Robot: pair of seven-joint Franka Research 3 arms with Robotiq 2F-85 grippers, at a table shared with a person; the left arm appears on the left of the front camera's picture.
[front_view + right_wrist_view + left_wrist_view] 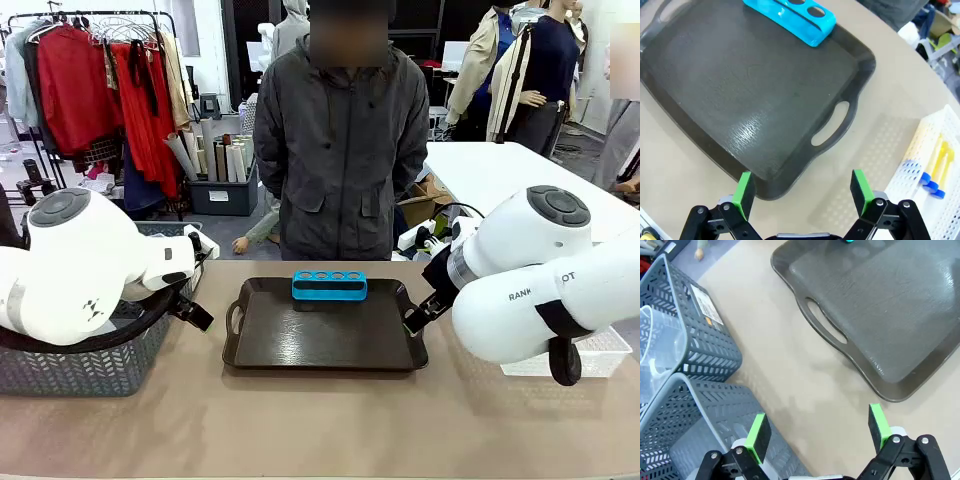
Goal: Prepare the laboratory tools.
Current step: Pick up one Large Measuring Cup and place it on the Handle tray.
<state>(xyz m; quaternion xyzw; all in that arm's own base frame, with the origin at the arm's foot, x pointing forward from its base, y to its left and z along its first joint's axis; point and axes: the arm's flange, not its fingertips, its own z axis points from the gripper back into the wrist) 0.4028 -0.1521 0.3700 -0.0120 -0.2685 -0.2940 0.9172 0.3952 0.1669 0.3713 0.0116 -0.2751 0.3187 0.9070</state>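
- Reading "RANK" and "OT" on my right arm (540, 290); the basket label (705, 305) is too small to read.
- I see my left gripper (818, 429) released and empty.
- I see my right gripper (802, 192) released above the tray (740, 100), which carries the blue tube rack (790, 15).

The tube rack (329, 285) is bright blue on a black tray (320, 340) with a faint pebbled sheen. The worktop (300, 430) is plain beige. The grey baskets (70, 370) have a herringbone mesh. The white basket (912, 155) is dotted with holes and holds yellow tubes (935, 152) with blue caps. The left hand (817, 427) and right hand (802, 192) are black with green pads.
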